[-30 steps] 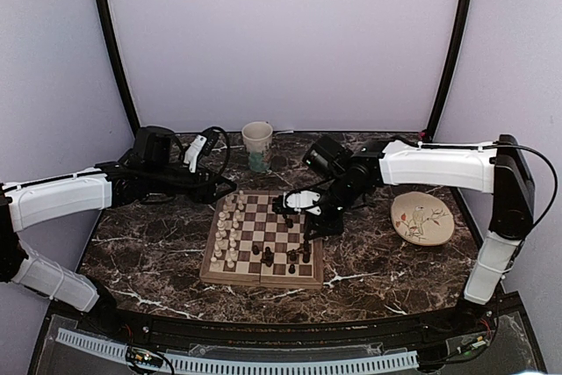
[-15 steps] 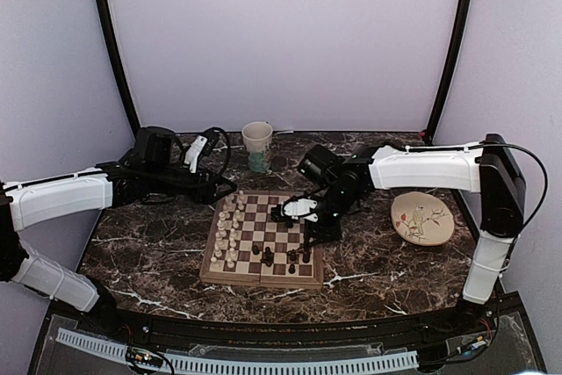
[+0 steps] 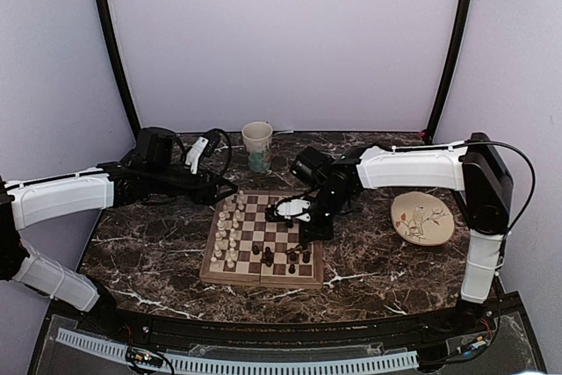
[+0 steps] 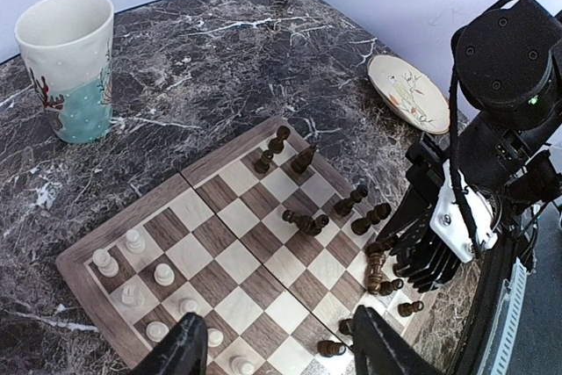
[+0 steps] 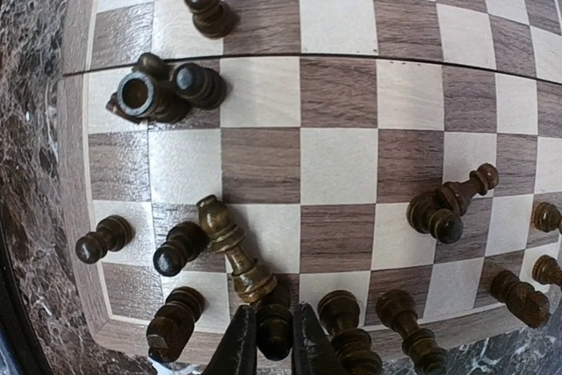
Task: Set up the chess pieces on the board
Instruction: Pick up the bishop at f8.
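Top external puts both bases at the near edge of the marble table [image 3: 149, 252]. From there your right arm [image 3: 413, 167] climbs at the right side, folds at the elbow and runs its white forearm leftward, with the wrist tipped down over the right half of the board [image 3: 261, 282]. Your left arm [image 3: 61, 199] swings out to the left, then reaches rightward and low. It ends just past the board's far left corner.

On the right wrist view, your right gripper [image 5: 273, 315] has its claw pinched almost together. One dark piece [image 5: 274, 335] sits tight between the two fingers, at the board's edge row. Around it the other dark pieces [image 5: 224, 234] crowd that edge, several tipped over or leaning on each other, with a few scattered further in.

On the left wrist view, your left gripper [image 4: 277, 322] hangs above the cream side of the board, claw spread wide and holding nothing.

The cream pieces [image 3: 230, 234] stand upright in two files along the board's left edge. To the right of the board lies a round plate [image 3: 422, 219], well apart from it. Farthest back, beyond the board, stands a cup [image 3: 257, 145].
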`<control>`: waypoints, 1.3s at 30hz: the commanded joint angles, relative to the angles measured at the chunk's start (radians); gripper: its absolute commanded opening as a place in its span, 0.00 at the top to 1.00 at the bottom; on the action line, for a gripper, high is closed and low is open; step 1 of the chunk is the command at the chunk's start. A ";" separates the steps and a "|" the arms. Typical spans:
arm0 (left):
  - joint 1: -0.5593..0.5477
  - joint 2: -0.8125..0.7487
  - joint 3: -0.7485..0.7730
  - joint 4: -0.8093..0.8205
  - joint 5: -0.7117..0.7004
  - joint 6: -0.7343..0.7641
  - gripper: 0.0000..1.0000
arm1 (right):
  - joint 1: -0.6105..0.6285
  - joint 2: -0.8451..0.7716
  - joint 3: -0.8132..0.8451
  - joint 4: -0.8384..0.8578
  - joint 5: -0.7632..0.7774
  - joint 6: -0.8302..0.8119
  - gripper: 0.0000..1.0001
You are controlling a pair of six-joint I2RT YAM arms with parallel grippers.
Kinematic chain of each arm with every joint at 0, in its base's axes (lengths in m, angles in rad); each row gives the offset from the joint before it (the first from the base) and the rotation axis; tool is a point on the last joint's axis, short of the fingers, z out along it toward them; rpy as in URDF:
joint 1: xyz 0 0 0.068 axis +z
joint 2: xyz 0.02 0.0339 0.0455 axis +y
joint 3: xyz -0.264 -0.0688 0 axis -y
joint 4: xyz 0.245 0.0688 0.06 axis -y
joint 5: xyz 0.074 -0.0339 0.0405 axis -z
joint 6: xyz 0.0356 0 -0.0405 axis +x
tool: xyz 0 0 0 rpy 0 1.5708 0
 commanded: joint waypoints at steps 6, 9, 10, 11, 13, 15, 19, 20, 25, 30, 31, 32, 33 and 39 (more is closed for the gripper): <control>-0.008 -0.008 -0.017 0.002 0.020 -0.001 0.42 | 0.000 0.052 0.102 -0.010 0.000 0.048 0.92; -0.019 -0.009 -0.026 0.009 0.013 -0.004 0.42 | -0.006 0.068 0.131 -0.018 -0.012 0.061 0.94; -0.025 -0.010 -0.030 0.011 0.007 -0.007 0.42 | -0.009 0.072 0.139 -0.022 -0.018 0.064 0.94; -0.032 -0.010 -0.033 0.014 -0.001 -0.012 0.42 | -0.011 0.075 0.147 -0.025 -0.023 0.066 0.94; -0.047 -0.014 -0.041 0.025 -0.017 -0.020 0.42 | -0.017 0.078 0.154 -0.029 -0.036 0.070 0.94; -0.087 -0.025 -0.058 0.039 -0.043 -0.032 0.42 | -0.020 0.077 0.164 -0.032 -0.050 0.074 0.94; -0.121 -0.074 -0.114 0.100 -0.099 -0.090 0.42 | -0.026 0.073 0.175 -0.033 -0.064 0.079 0.94; -0.127 -0.091 -0.136 0.127 -0.109 -0.105 0.43 | -0.028 0.072 0.179 -0.035 -0.070 0.082 0.94; -0.151 -0.154 -0.235 0.251 -0.146 -0.141 0.43 | -0.031 0.072 0.214 -0.055 -0.109 0.092 0.94; -0.186 -0.176 -0.332 0.415 -0.162 -0.143 0.43 | -0.031 0.069 0.246 -0.071 -0.136 0.098 0.94; -0.195 -0.176 -0.355 0.459 -0.165 -0.142 0.43 | -0.031 0.067 0.251 -0.074 -0.141 0.099 0.94; -0.205 -0.174 -0.377 0.498 -0.166 -0.140 0.43 | -0.031 0.063 0.252 -0.077 -0.145 0.101 0.94; -0.213 -0.168 -0.393 0.538 -0.167 -0.136 0.43 | -0.031 0.059 0.252 -0.077 -0.151 0.101 0.94; -0.250 -0.106 -0.450 0.726 -0.165 -0.119 0.43 | -0.033 0.029 0.260 -0.084 -0.165 0.105 0.94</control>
